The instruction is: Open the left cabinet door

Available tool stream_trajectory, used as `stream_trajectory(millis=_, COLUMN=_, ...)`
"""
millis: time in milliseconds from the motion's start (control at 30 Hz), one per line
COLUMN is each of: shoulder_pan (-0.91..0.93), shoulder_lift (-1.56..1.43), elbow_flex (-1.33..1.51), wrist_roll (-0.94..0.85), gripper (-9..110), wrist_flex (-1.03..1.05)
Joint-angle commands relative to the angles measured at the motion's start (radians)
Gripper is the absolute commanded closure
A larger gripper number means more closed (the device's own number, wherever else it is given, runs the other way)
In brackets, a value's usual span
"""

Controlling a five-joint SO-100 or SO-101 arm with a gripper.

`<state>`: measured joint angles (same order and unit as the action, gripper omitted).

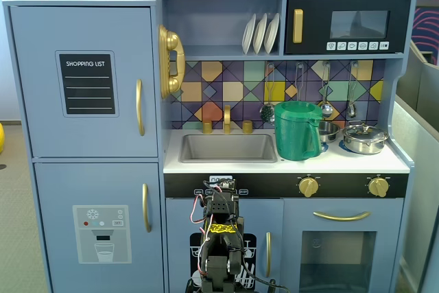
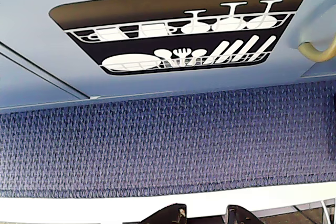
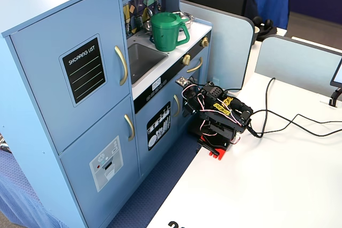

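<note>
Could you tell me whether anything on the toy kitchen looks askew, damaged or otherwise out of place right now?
Nothing stands out. The left cabinet door with its shopping-list panel sits shut and flush, as do the doors below it. The green pitcher stands upright on the counter beside the sink. No spills show.

The left cabinet door (image 1: 86, 80) is a large light-blue panel at the upper left of the toy kitchen. It is fully shut, flush with its frame. A black "SHOPPING LIST" chalkboard panel sits centrally; a curved vertical gold handle runs along its right edge.
</note>
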<state>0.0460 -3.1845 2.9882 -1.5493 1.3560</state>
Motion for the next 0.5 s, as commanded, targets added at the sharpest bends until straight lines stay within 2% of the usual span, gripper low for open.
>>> stream_trajectory(millis=0, shoulder_pan=-0.014, shoulder_lift=0.006, elbow_flex=0.009, wrist_roll=-0.003, gripper=101, wrist_flex=0.178)
stream_trajectory(millis=267, shoulder_pan=0.009, shoulder_lift=0.006, elbow_flex=0.003, wrist_roll=-0.11, gripper=101, wrist_flex=0.141)
stream_trajectory(millis=467, shoulder_pan=-0.011, shoulder_lift=0.012, elbow_flex=-0.12, wrist_roll=-0.114, gripper=101, wrist_flex=0.049)
